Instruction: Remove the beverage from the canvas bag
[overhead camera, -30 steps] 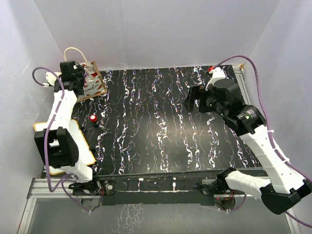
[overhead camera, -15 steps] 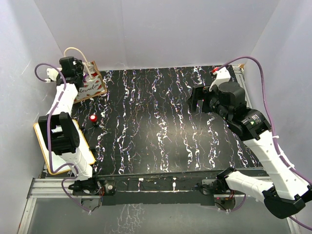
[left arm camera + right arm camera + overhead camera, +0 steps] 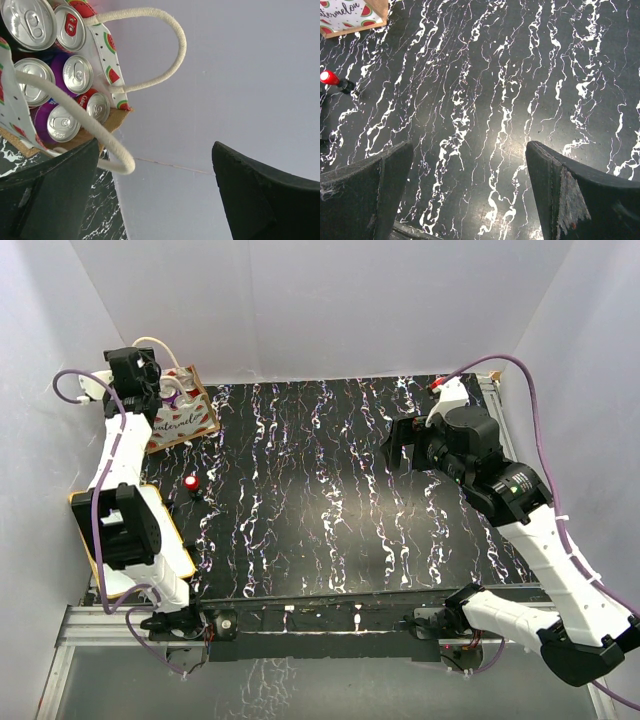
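Both pairs of jaws stood wide apart and empty. From the top camera, the left gripper point(image 3: 140, 380) hung at the far left corner of the table point(image 3: 330, 500), just beside the canvas bag point(image 3: 183, 420), while the right gripper point(image 3: 398, 447) hovered well apart over the right side. Through the left wrist camera, the bag's mouth lay open to the upper left of the fingers point(image 3: 50, 190), with several upright cans point(image 3: 77, 74) packed touching one another between two cream rope handles point(image 3: 167, 35). These cans were probably stiff, smooth, fairly heavy if full, and apt to slip. A grip across one can's round wall just under the rim seemed best, though neighbours left little room and the soft bag might lift along. Through the right wrist camera, only marbled tabletop lay between the jaws, the bag's printed side showing at the far left.
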Controlling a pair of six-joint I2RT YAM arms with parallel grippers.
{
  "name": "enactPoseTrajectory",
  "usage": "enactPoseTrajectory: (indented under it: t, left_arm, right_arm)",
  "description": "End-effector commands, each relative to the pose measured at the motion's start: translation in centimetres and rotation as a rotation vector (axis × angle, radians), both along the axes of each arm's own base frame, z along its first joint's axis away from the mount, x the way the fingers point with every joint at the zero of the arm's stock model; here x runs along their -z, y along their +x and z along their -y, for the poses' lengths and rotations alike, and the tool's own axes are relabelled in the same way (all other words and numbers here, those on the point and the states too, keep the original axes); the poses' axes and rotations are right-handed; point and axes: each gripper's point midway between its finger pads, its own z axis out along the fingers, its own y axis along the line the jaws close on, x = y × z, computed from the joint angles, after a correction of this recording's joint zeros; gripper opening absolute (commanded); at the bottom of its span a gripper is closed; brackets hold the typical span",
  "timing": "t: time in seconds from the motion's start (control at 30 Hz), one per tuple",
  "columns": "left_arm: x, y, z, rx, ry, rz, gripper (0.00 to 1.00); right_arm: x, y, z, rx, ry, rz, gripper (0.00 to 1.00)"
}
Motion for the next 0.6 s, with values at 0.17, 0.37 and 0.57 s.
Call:
enactPoseTrajectory:
  t: [0.17, 0.37, 0.57]
  left_arm:
    - [1.2, 3.9, -1.0, -0.021, -0.051, -0.021, 0.79]
    - [1.4, 4.9, 1.1, 0.108, -0.071, -0.005, 0.49]
    - [3.0, 2.9, 3.4, 0.177, -0.167, 0.020, 0.19]
  right_arm:
    - [-2.2, 0.6, -0.2, -0.004, 0.018, 0.088, 0.98]
    - [-2.3, 0.9, -0.1, 0.007, 0.011, 0.090, 0.98]
    - [-2.6, 1.1, -0.3, -0.001, 0.012, 0.091, 0.98]
